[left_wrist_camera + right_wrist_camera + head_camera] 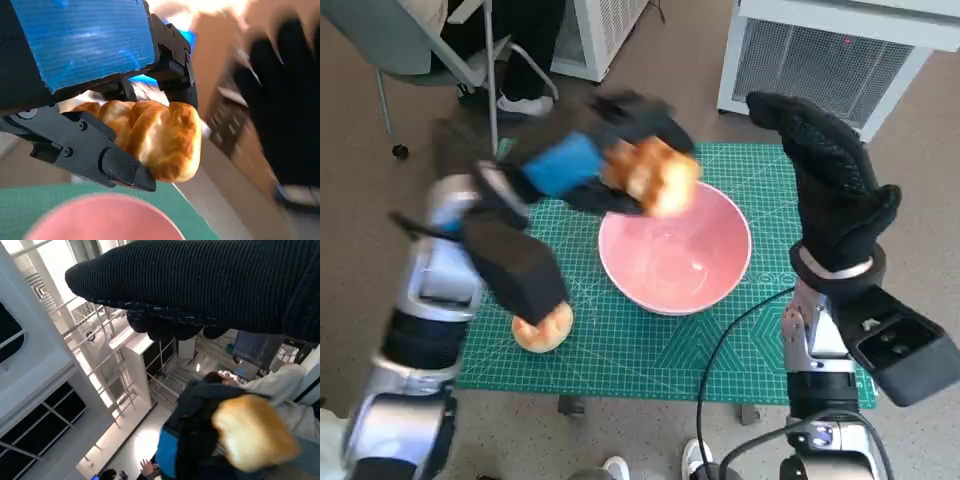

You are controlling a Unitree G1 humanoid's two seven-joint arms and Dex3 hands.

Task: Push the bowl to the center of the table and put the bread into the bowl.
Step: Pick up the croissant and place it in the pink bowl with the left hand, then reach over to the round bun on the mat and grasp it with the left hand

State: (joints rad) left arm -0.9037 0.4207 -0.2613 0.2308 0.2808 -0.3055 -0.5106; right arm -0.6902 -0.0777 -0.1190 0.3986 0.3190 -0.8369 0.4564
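Bread [655, 175]: golden roll, gripped in the left robot hand [582, 158], held in the air over the bowl's far-left rim. Its long axis runs roughly from the hand toward the bowl's middle, free end pointing right and slightly toward the robot.

Bowl [712, 278]: pink, upright, on the green cutting mat [620, 345] covering the counter, right of mat centre.

Second roll [542, 330]: lying on the mat near the front-left edge, partly hidden by the left forearm.

Right robot hand [835, 175]: gloved, raised upright beside the bowl's right side, fingers extended, holding nothing.
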